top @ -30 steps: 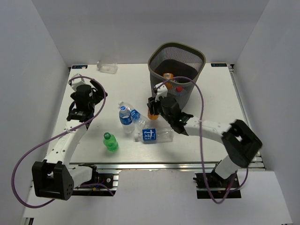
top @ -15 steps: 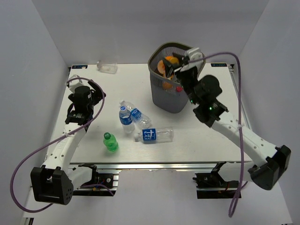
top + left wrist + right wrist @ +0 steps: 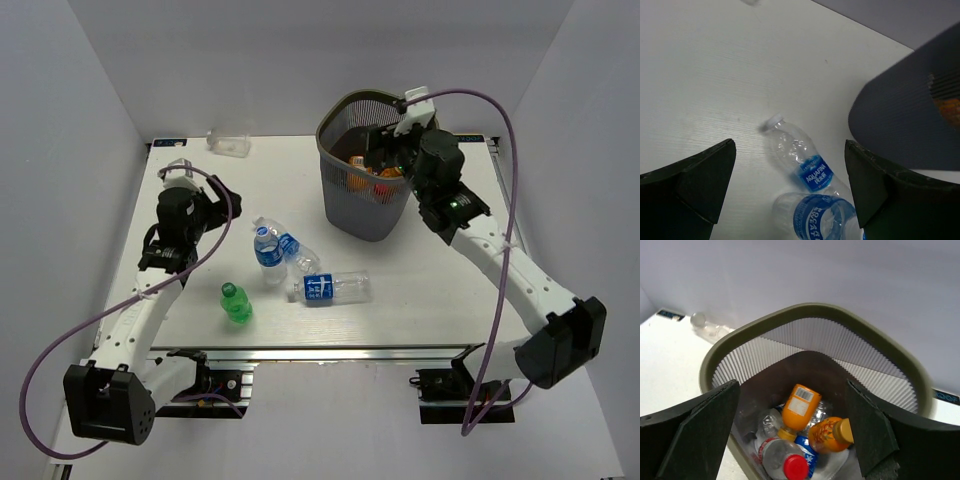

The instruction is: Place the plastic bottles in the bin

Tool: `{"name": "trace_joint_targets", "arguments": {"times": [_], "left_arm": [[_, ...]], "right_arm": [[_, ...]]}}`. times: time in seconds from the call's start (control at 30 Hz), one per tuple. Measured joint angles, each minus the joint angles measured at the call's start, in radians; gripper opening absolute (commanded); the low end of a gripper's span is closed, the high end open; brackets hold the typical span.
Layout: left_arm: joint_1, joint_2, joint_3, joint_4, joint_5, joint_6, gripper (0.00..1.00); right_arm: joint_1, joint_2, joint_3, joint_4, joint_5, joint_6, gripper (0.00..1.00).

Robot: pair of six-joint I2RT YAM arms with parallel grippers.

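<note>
The right gripper (image 3: pixel 386 152) hangs over the mouth of the bin (image 3: pixel 362 218), jaws spread wide and holding nothing. Its wrist camera looks at a slant past the rim (image 3: pixel 805 310) into the basket, where two orange bottles lie side by side, one (image 3: pixel 797 410) label-up and the other (image 3: pixel 830 434) tilted against it. A red-capped bottle (image 3: pixel 790 465) rests just below them. Crumpled clear plastic fills the gaps, though how many bottles that makes cannot be told.

Across the table (image 3: pixel 440 290), the left gripper (image 3: pixel 197 205) is held above the left side, its jaws also wide apart and empty. Its wrist camera shows a blue-label bottle (image 3: pixel 800 160) lying on its side between the fingers (image 3: pixel 700 175), with a second one (image 3: pixel 815 220) touching it at the lower edge and the bin's mesh wall (image 3: pixel 900 125) off to the right.

From above, those two bottles (image 3: pixel 268 250) (image 3: pixel 298 252) lie together mid-table. A longer blue-label bottle (image 3: pixel 332 288) is on its side just beside them and a green bottle (image 3: pixel 236 302) sits nearer the front edge. A clear bottle (image 3: pixel 230 143) lies at the far edge, well apart from the rest.
</note>
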Motion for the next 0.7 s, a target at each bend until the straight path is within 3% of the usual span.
{"name": "trace_joint_targets", "arguments": {"times": [0.3,0.57,0.7], "left_arm": [[-0.138,-0.067,-0.068,0.059,0.206,0.153,0.98],[-0.289,-0.048,-0.07,0.063,0.18,0.295,0.98],[-0.34,0.019,-0.066,0.038,0.095,0.336,0.98]], "right_arm": [[-0.155,-0.217,-0.017,-0.043,-0.018,0.113,0.89],[-0.183,-0.307,-0.136,-0.063,-0.049,0.141,0.89],[-0.206,-0.314,-0.189,-0.088,-0.05,0.149,0.89]]}}
